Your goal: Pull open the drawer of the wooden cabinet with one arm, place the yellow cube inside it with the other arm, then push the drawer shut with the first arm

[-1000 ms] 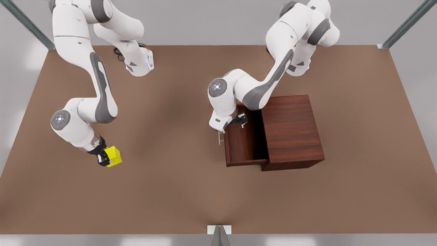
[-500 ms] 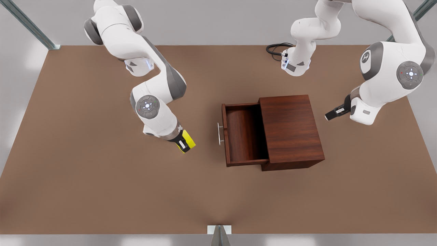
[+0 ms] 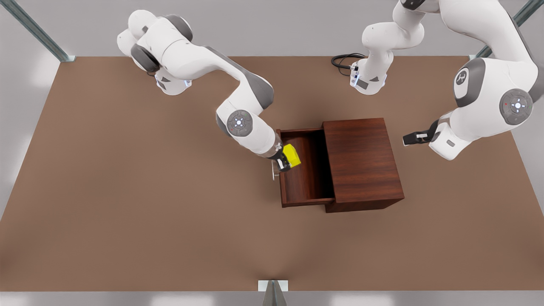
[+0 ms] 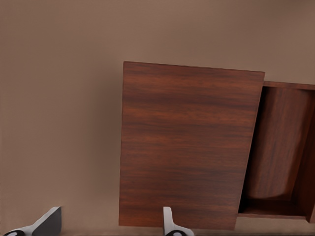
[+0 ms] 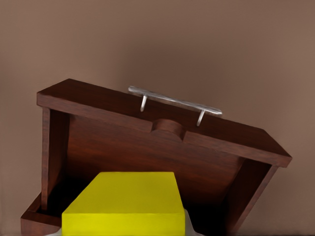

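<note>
The wooden cabinet stands right of the table's middle. Its drawer is pulled out toward the front view's left, and the silver handle is free. My right gripper is shut on the yellow cube and holds it over the drawer's front part, just inside the front panel. My left gripper hangs open and unladen off the cabinet's far side, on the front view's right, apart from it.
Both arm bases sit at the table's back edge, with a black cable beside the one on the right. Metal frame posts stand at the table's front middle and back corners. Bare brown tabletop surrounds the cabinet.
My right gripper carried the yellow cube from the table's left across to above the open drawer. My left gripper let go of the drawer front and withdrew past the cabinet.
</note>
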